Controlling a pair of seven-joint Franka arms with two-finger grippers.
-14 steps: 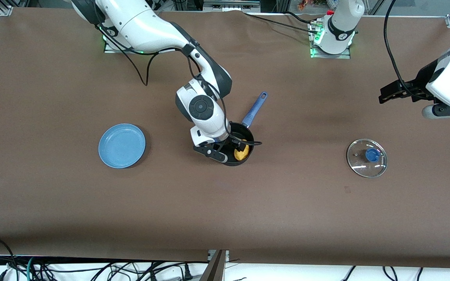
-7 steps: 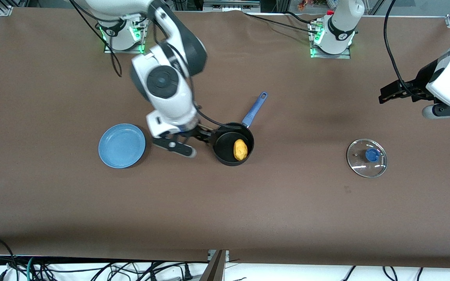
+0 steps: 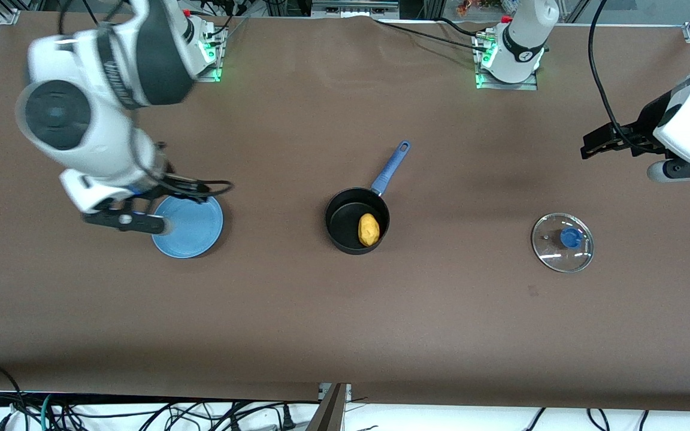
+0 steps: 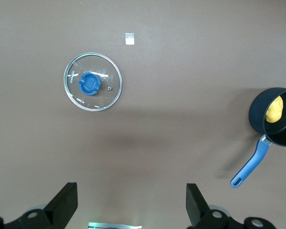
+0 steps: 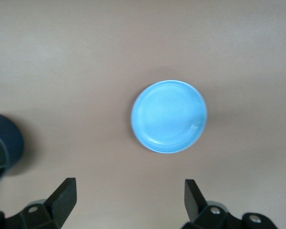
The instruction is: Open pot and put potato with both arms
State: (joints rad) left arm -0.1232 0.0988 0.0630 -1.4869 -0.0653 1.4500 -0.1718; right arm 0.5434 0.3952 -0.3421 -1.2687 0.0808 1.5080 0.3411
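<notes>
The black pot [image 3: 336, 230] stands open mid-table, its blue handle [image 3: 390, 167] pointing toward the robots' bases. The yellow-orange potato [image 3: 369, 229] lies inside it. The glass lid [image 3: 551, 251] with its blue knob [image 3: 570, 237] lies flat on the table toward the left arm's end. My right gripper [image 3: 165, 194] is open and empty in the air over the blue plate [image 3: 192, 230]. My left gripper [image 3: 590, 146] is open and empty, held high at the left arm's end and waiting. The left wrist view shows the left gripper [image 4: 132, 210], the lid [image 4: 109, 90], the pot [image 4: 257, 114] and the potato [image 4: 275, 109].
The right wrist view shows the right gripper [image 5: 128, 200], the blue plate [image 5: 169, 117] below it and the pot's edge [image 5: 5, 143]. A small white tag [image 4: 129, 38] lies on the brown cloth near the lid.
My right gripper has let go of the potato in the pot and swung up and away toward the right arm's end, over the blue plate. The left arm has not moved.
</notes>
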